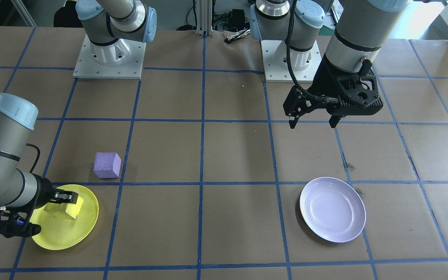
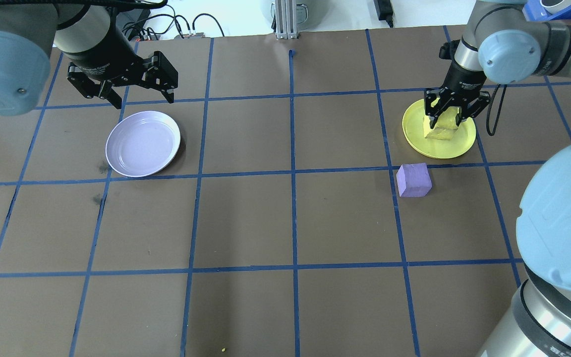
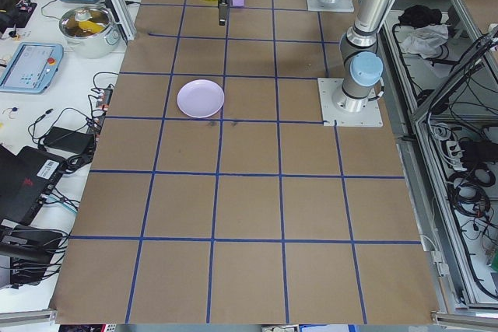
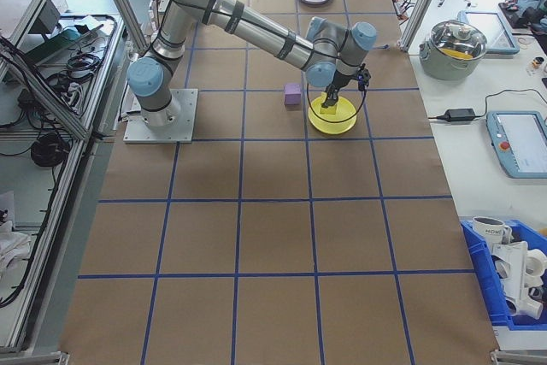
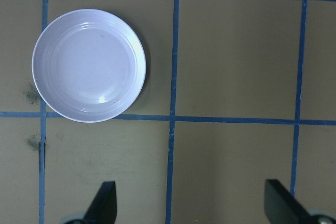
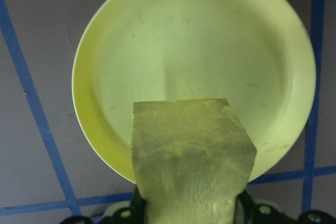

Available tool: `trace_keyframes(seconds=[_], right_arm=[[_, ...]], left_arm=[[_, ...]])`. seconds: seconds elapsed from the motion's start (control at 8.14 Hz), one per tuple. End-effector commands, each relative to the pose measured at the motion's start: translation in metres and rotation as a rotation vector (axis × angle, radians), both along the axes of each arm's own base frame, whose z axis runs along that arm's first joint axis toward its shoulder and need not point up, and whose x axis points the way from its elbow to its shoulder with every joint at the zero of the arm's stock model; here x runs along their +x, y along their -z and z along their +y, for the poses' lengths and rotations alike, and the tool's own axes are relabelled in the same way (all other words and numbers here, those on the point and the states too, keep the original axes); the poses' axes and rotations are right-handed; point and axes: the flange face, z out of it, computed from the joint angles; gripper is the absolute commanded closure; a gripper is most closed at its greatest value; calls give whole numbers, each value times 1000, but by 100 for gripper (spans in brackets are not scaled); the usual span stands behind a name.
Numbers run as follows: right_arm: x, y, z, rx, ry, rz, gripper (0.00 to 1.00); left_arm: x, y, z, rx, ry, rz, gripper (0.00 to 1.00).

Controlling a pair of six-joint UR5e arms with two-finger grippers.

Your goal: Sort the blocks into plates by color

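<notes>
Gripping: the right gripper (image 2: 447, 120) is clamped on the yellow block (image 2: 441, 130), its black fingers (image 2: 433, 115) pressing two opposite faces.
Yellow block: a rough, crinkled foam-like cube; in the right wrist view (image 6: 191, 156) it fills the 6 o'clock part of the frame, over the yellow plate; whether it touches the plate I cannot tell.
Yellow plate: (image 2: 417, 139) round, shallow, smooth plastic with faint scuffs, directly under the gripper.
Purple block: (image 2: 414, 180) a matte lavender cube with slightly rounded edges, on the brown paper just beside the yellow plate, at 7 o'clock from it in the overhead view, apart from both grippers.
Left gripper: (image 2: 142, 97) jaws spread wide, nothing between them, above the table.
Lavender plate: (image 2: 142, 144) round, glossy, with concentric rings, at 6 o'clock from the left gripper in the overhead view.
Table: (image 2: 285, 223) brown paper with a blue tape grid.
Writing: none legible.
</notes>
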Motion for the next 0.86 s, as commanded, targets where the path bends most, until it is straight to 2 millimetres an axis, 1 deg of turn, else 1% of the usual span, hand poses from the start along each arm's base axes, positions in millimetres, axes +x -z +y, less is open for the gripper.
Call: trace_keyframes(seconds=[0.0, 0.12, 0.25, 0.37, 0.49, 0.74], right_arm=[[9, 14, -15, -42, -33, 4, 68], [9, 16, -12, -37, -45, 7, 41], [10, 14, -10, -38, -44, 3, 20], [10, 6, -9, -48, -36, 6, 0], [12, -8, -3, -49, -31, 4, 0], [36, -33, 22, -21, -14, -25, 0]], left_arm=[[0, 0, 0, -1, 0, 0, 0], [0, 0, 0, -1, 0, 0, 0], [0, 0, 0, 1, 0, 0, 0], [0, 0, 0, 1, 3, 0, 0], [0, 1, -1, 1, 3, 0, 0], [0, 1, -1, 1, 3, 0, 0]])
